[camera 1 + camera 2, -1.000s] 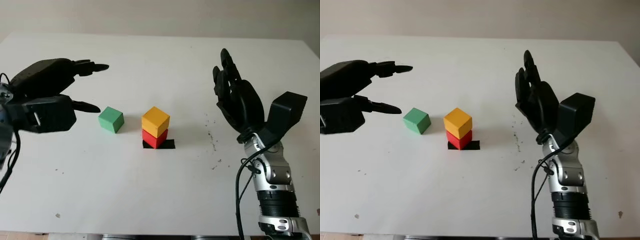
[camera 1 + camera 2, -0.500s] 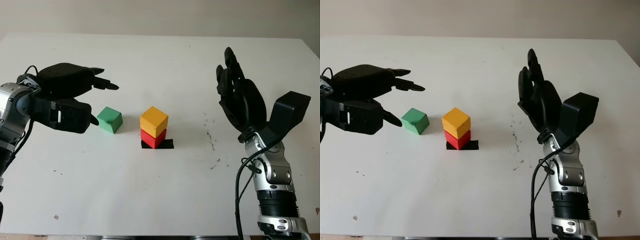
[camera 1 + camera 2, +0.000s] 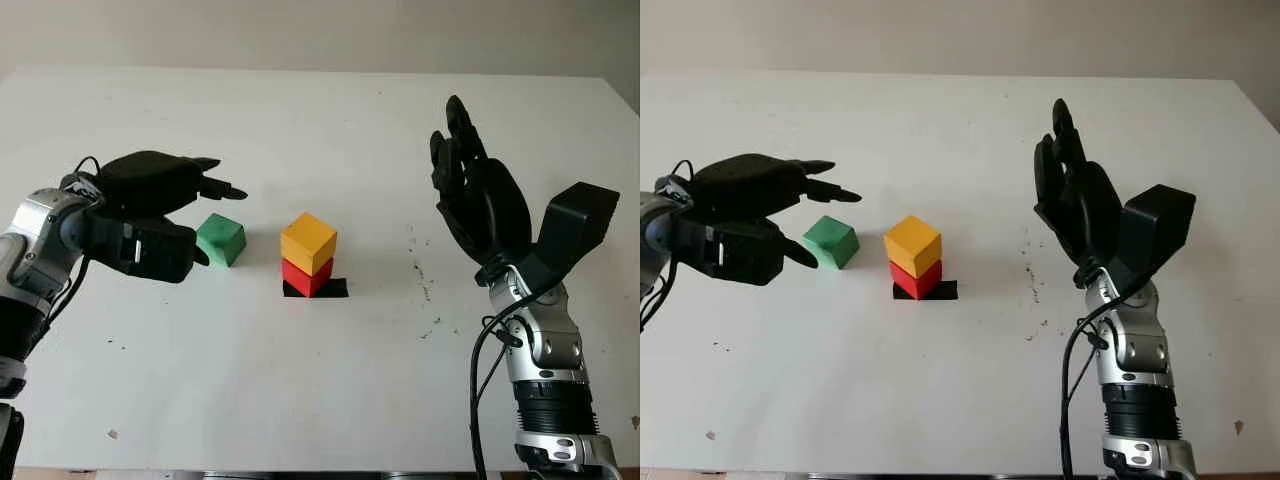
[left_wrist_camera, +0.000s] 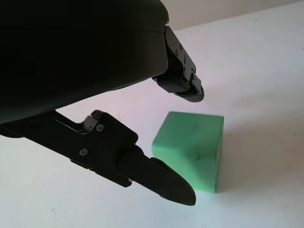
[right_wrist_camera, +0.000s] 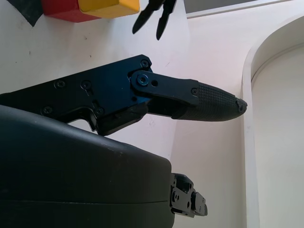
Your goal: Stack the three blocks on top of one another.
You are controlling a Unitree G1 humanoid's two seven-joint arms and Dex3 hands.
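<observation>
Green block (image 3: 221,240) lying on table (image 3: 300,400), just left of yellow block (image 3: 309,242) stacked on red block (image 3: 307,277). Left robot hand (image 3: 150,215) open, fingers flanking green block, not touching. Right robot hand (image 3: 480,205) raised, open. Block judged light, rigid; opposite flat sides best gripped.

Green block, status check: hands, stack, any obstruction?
Left hand open, lowering toward green block, no grip yet. Right hand open, raised right of stack. Yellow block sits on red block; green on table, nothing between.
</observation>
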